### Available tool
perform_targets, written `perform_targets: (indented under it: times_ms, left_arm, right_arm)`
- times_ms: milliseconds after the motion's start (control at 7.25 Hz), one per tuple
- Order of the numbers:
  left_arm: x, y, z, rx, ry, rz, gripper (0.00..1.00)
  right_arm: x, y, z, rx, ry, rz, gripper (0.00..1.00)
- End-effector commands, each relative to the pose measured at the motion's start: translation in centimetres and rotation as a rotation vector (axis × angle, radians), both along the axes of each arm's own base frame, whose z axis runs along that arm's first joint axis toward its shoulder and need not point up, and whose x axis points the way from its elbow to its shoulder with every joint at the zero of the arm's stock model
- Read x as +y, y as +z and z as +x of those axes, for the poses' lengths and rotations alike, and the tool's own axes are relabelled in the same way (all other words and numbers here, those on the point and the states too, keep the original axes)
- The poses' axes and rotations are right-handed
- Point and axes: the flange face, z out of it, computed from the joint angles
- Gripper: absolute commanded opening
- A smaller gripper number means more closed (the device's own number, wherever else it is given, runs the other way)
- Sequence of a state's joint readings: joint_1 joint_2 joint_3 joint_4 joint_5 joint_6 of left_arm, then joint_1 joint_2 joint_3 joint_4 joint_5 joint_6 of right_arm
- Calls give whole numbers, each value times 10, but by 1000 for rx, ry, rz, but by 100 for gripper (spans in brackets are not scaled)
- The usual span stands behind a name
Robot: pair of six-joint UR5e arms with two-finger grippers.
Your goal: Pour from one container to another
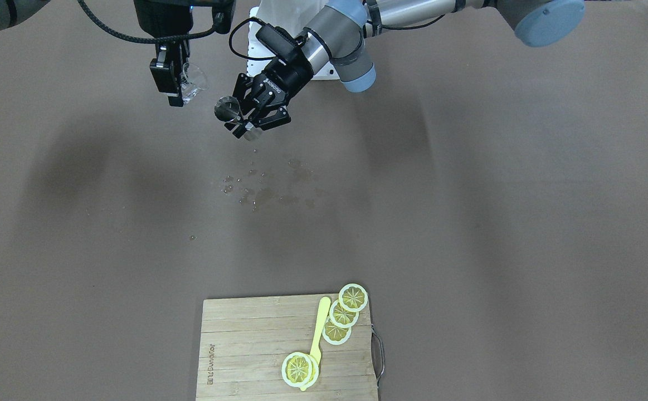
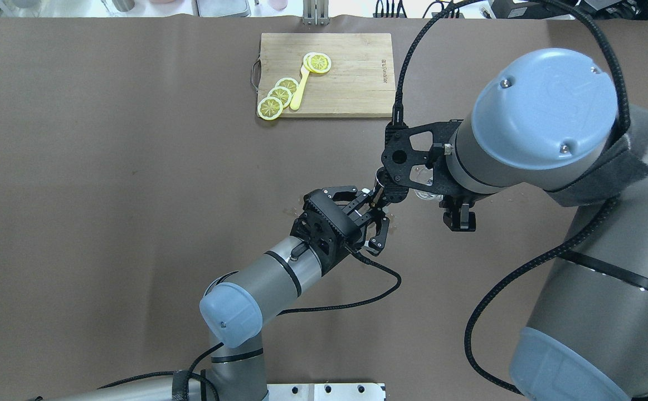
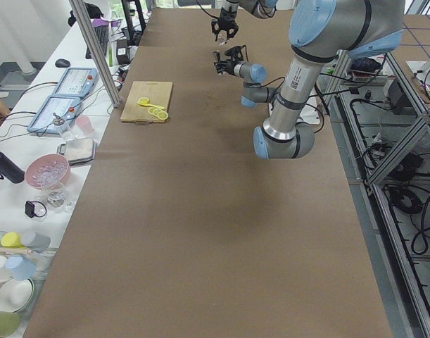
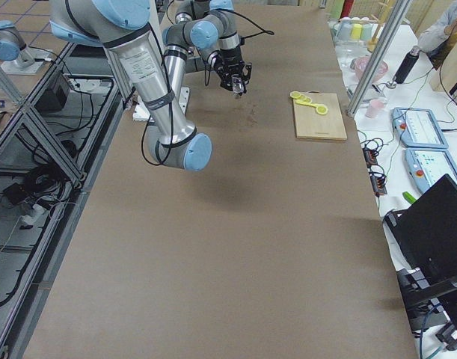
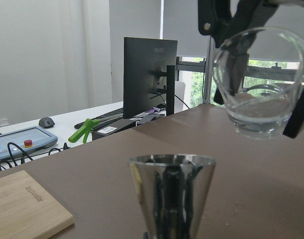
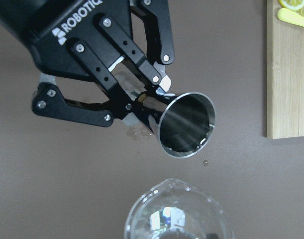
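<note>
My left gripper is shut on the waist of a steel jigger, held upright above the table. The jigger's open mouth shows in the right wrist view, with a drop lying on the table beyond its rim. My right gripper is shut on a clear glass cup with a little water in its bottom. In the left wrist view the glass hangs above and to the right of the jigger, apart from it. Overhead, the glass is mostly hidden under the right wrist.
Spilled water drops wet the brown table under the two grippers. A wooden cutting board with lemon slices and a yellow spoon lies at the table's far edge from the robot. Bowls and cups stand on a side bench.
</note>
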State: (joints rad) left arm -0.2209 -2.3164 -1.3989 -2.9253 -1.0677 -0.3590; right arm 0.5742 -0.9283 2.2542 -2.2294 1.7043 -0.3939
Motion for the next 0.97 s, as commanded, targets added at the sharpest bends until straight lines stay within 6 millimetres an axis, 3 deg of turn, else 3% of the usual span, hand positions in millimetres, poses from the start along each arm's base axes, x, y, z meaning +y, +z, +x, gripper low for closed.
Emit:
perform_targets:
  times_ms: [0,414,828]
  left_arm:
    - [0,0,0,0,0,0,0]
    - [0,0,-1,-2,-1,4,0]
    - [0,0,-1,0,-1,4,0]
  right_arm:
    - [-1,-1,-4,43,-21,5,0]
    - [-16,-22,-26,68,-38,5,0]
    - [-17,-24,-27,88,-58,8,0]
